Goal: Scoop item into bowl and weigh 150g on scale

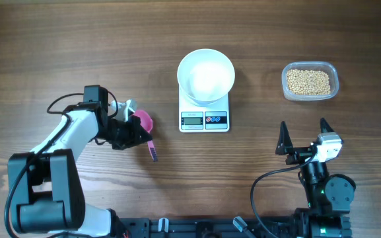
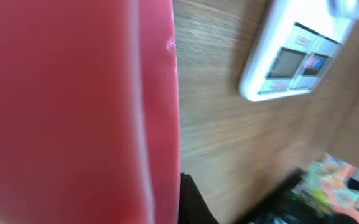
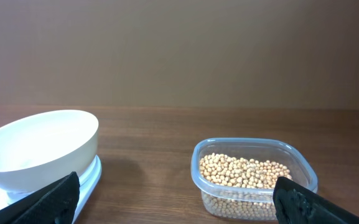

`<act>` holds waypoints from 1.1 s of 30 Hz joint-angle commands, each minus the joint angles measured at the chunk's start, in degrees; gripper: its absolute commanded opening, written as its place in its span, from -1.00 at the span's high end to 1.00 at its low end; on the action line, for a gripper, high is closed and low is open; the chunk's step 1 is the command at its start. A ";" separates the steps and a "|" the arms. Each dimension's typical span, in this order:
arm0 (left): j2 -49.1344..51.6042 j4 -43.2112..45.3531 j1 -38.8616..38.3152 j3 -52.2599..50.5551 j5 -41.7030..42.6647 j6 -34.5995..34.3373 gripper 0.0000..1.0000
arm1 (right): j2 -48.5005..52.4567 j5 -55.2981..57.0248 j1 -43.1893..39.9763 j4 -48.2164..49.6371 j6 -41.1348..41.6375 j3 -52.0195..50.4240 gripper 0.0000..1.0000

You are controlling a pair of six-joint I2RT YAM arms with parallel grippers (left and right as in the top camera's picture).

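Observation:
The white bowl [image 1: 206,75] stands empty on the small white scale [image 1: 204,119] at the table's middle. Pale-tan beans, the item [image 1: 308,81], fill a clear plastic tub [image 1: 332,71] at the back right. My left gripper [image 1: 136,134] is shut on a pink scoop [image 1: 143,120], left of the scale. In the left wrist view the scoop [image 2: 73,112] fills the left half as a red blur, with one dark finger [image 2: 195,205] beside it and the scale [image 2: 291,59] beyond. My right gripper [image 1: 304,140] stands open near the front edge, empty. It faces the bowl [image 3: 39,146] and the beans [image 3: 244,171].
A pink-purple handle [image 1: 153,151] juts from the scoop toward the front edge. Bare wood lies between the scale and the tub [image 3: 254,180]. The arm bases and cables sit along the front edge.

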 commanded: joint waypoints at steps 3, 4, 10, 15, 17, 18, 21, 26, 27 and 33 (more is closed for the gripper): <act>-5.81 -1.20 0.37 4.24 12.50 -5.46 0.92 | -0.46 0.63 0.35 0.26 0.31 -0.13 -0.99; -6.86 -0.92 0.37 4.68 14.91 -6.27 0.92 | -0.46 0.63 0.35 0.26 0.33 -0.13 -1.00; -13.14 4.52 0.37 5.60 25.64 -20.06 0.92 | -0.46 0.63 0.35 0.26 0.31 -0.13 -0.99; -15.72 12.59 0.37 5.60 30.99 -38.69 0.92 | -0.46 0.63 0.35 0.26 0.31 -0.13 -0.99; -15.76 16.28 0.37 5.60 32.85 -45.68 0.92 | -0.46 0.63 0.35 0.26 0.31 -0.13 -0.99; -15.76 18.03 0.37 5.60 33.46 -49.20 0.92 | -0.46 0.63 0.35 0.26 0.31 -0.13 -0.99; -15.76 25.73 0.37 5.60 34.64 -57.46 0.92 | -0.46 0.63 0.35 0.26 0.31 -0.13 -1.00; -15.78 38.51 0.35 5.60 35.19 -63.73 0.92 | -0.46 -0.28 0.35 1.70 1.55 -0.13 -0.99; -15.78 39.91 0.26 5.60 35.26 -64.15 0.92 | -0.46 -1.88 0.35 2.47 3.93 -0.13 -0.99; -17.33 44.28 -0.13 5.60 35.15 -65.33 0.92 | -0.46 -10.60 0.35 4.61 42.97 -0.13 -1.00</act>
